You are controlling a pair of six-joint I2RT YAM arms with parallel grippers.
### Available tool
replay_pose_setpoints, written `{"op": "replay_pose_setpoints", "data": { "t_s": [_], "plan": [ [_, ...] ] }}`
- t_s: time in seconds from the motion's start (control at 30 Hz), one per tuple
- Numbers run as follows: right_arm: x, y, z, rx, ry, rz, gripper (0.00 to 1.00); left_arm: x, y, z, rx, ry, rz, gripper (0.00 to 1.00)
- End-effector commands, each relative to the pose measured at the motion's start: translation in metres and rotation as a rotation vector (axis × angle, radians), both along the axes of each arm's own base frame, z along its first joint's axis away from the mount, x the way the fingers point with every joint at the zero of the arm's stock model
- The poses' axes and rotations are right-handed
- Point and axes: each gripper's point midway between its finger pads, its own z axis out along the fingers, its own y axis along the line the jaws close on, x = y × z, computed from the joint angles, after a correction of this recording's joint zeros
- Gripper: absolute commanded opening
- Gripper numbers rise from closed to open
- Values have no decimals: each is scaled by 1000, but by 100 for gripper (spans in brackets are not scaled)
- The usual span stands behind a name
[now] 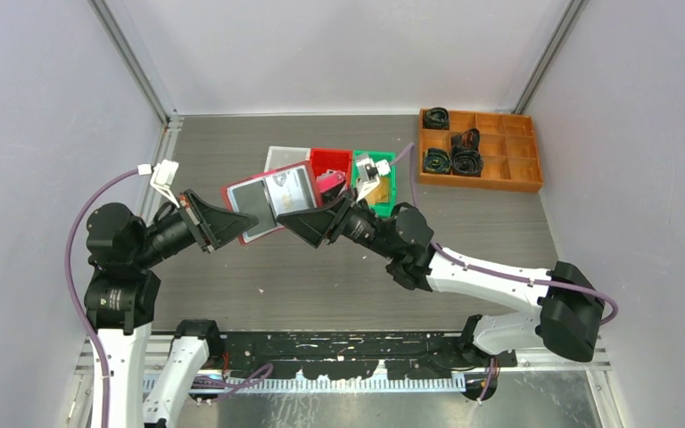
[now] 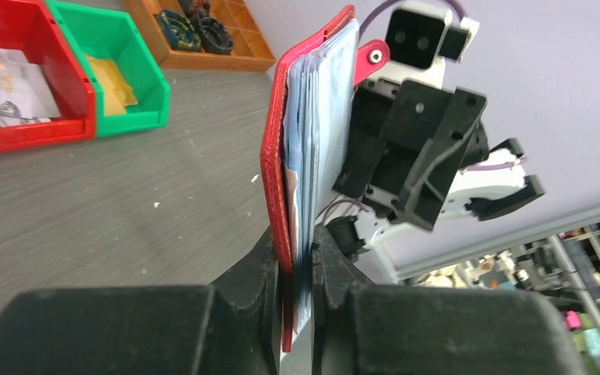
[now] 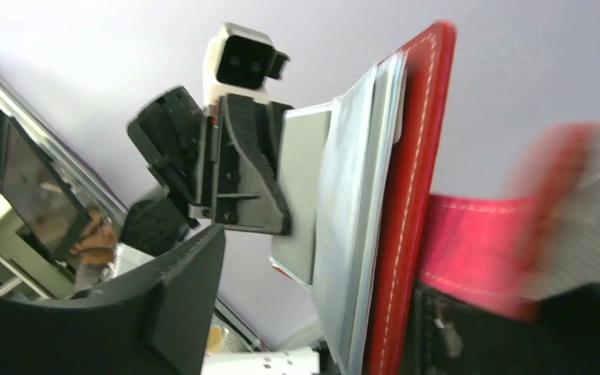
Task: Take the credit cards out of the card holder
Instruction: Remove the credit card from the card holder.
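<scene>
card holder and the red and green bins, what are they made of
Card holder: cover looks like red leather or imitation, matte and grainy, pale stitching along its edge. Sleeves: clear glossy plastic film, probably. Red bin and green bin: smooth moulded plastic, slight sheen.

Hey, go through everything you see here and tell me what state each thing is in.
card holder, open, held up in the air
cards, tucked in its sleeves
left tool, shut on the card holder's edge
right tool, open, straddling the card holder
red bin, partly filled
green bin, partly filled
wooden tray, some compartments filled, others empty
</scene>
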Motion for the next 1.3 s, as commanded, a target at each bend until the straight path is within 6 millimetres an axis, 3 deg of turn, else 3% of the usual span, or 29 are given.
{"op": "replay_pose_setpoints", "data": {
  "t_s": [0.0, 0.07, 0.23, 0.53, 0.67, 0.83, 1.03, 1.27],
  "plan": [
    [0, -25, 29, -15, -65, 84, 72, -10, 0, 8, 146, -184, -69, 0],
    [6, -31, 28, -97, -90, 118, 72, -19, -1, 6, 202, -234, -126, 0],
    [-11, -24, 18, -289, -147, 263, 66, -30, -1, 0, 275, -253, -196, 0],
    [-31, -20, 21, -330, -174, 409, 44, -32, -1, 4, 284, -264, -204, 0],
    [-33, -19, 19, -352, -165, 439, 26, -33, -2, 3, 274, -255, -212, 1],
    [-24, -16, 21, -339, -128, 394, 1, -35, -7, 6, 202, -226, -224, 15],
    [-19, -25, 40, -179, -115, 315, 1, -33, -10, 3, 143, -162, -231, 27],
    [-29, -24, 37, -123, -94, 347, 1, -32, -16, 13, 39, -96, -276, 30]
  ]
}}
